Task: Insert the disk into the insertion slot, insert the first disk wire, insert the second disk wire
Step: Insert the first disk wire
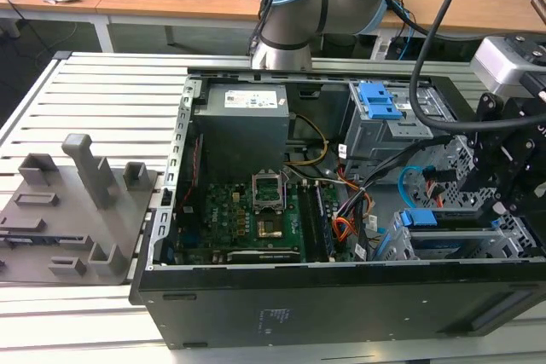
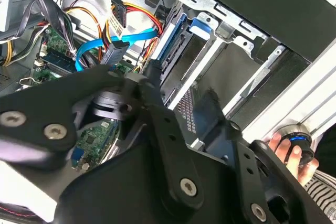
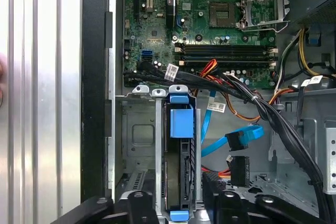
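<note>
The disk (image 3: 181,129), grey in its bright blue bracket, stands on edge inside the insertion slot (image 3: 136,135), the low silver cage at the case's front corner. My gripper (image 3: 181,201) hangs over it, open, with one finger (image 3: 137,200) on each side and neither touching the bracket. The second disk wire (image 3: 247,135), a light-blue cable with a black plug, hangs loose beside the cage. Just under it the first disk wire's (image 3: 239,170) black plug also hangs free. In the exterior view the disk (image 1: 418,218) sits low at the right, below the gripper (image 1: 505,198).
The open computer case (image 1: 171,236) lies on a slatted metal table (image 1: 102,91). A thick black cable bundle (image 3: 273,114) crosses beside the cage. The taller grey cage with blue latches (image 1: 380,104) stands behind. A person's hand (image 2: 286,153) holds a small device at the case's edge.
</note>
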